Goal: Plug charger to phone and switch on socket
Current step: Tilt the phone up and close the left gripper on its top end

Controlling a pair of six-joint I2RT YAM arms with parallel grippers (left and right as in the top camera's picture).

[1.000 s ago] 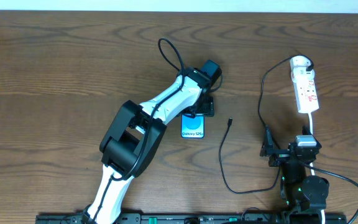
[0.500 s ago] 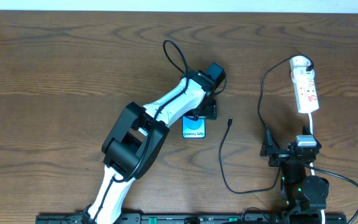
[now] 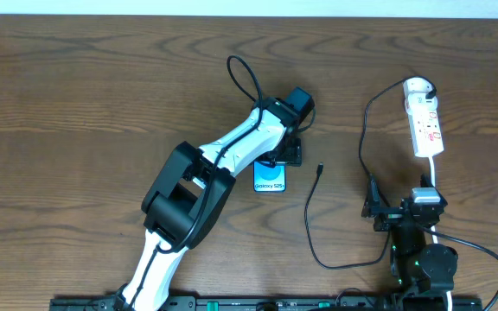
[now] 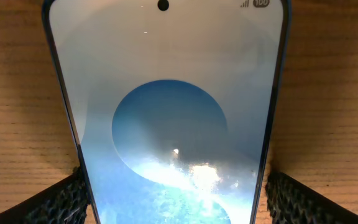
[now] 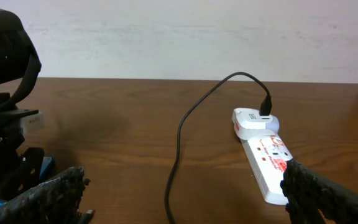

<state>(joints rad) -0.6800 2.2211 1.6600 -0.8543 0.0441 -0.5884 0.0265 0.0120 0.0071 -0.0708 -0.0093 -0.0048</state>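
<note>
Straddling the phone (image 3: 269, 178) with my left gripper (image 3: 277, 159) spread wide, phone flat on table (image 3: 76, 104), my right gripper (image 5: 182, 186) wide and empty facing the socket (image 5: 267, 155), charger (image 3: 308, 216) tip loose between phone and socket, unplugged

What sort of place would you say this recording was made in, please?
Probably a robotics lab bench: robot arms mounted at a wooden table by a plain white wall, with a phone, charger and power strip laid out.
</note>
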